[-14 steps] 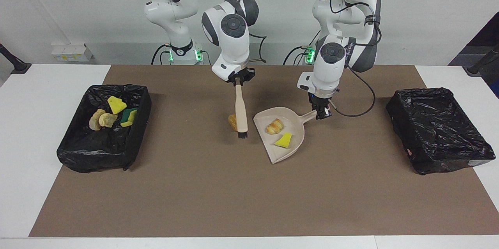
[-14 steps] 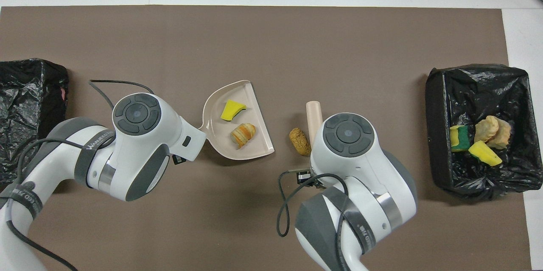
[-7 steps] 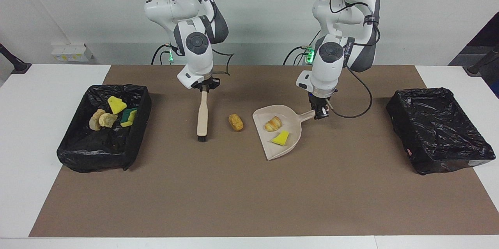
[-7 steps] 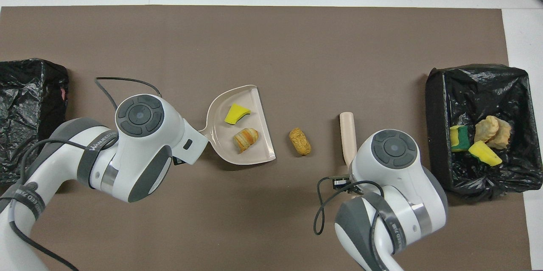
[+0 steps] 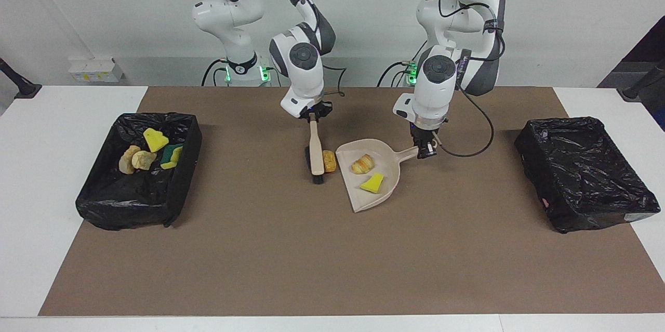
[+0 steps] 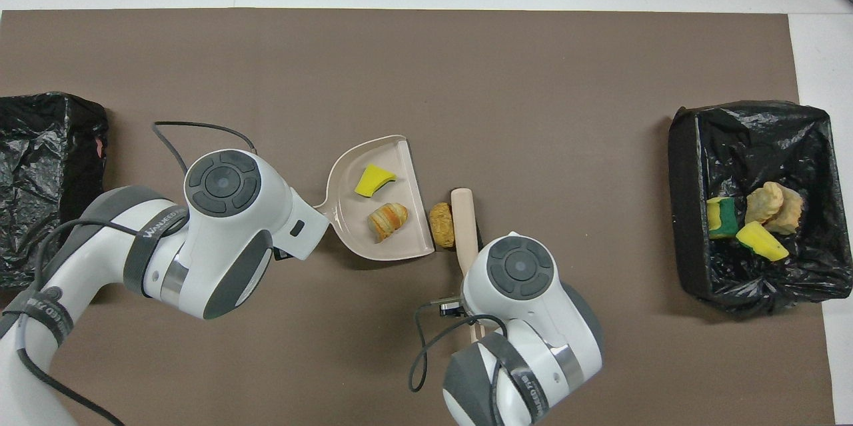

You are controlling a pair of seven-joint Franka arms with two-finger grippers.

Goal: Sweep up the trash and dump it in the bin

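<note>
I have the right tool [image 5: 313, 112] pressed together on the handle of the brush [image 5: 315, 151], which hangs down with its dark bristles on the brown mat [image 5: 332, 259] that covers the tabletop [image 5: 47, 166]. A tan bread-like lump [image 5: 329, 160] lies between the brush and the open edge of the dustpan [image 5: 387, 155]; it touches the brush, and from above it looks to be right at the pan's lip, though I cannot be sure it touches.

My left tool [image 5: 427, 151] is pinching the end of the dustpan's handle. The pan rests on the mat in the middle of the tabletop, its mouth turned toward the right arm's end. Inside it sit two pieces of trash: a striped bread-like lump [image 5: 363, 164] nearer to the robots and a yellow sponge chunk [image 5: 373, 183] farther from them.

The black-lined bin [image 5: 171, 197] at the right arm's end holds the other four scraps: a yellow sponge chunk [image 5: 155, 140], a green-and-yellow sponge piece [image 5: 171, 156] and two tan lumps [image 5: 136, 159] side by side. A second black-lined bin [image 5: 582, 171] stands at the left arm's end, well apart from the dustpan.
</note>
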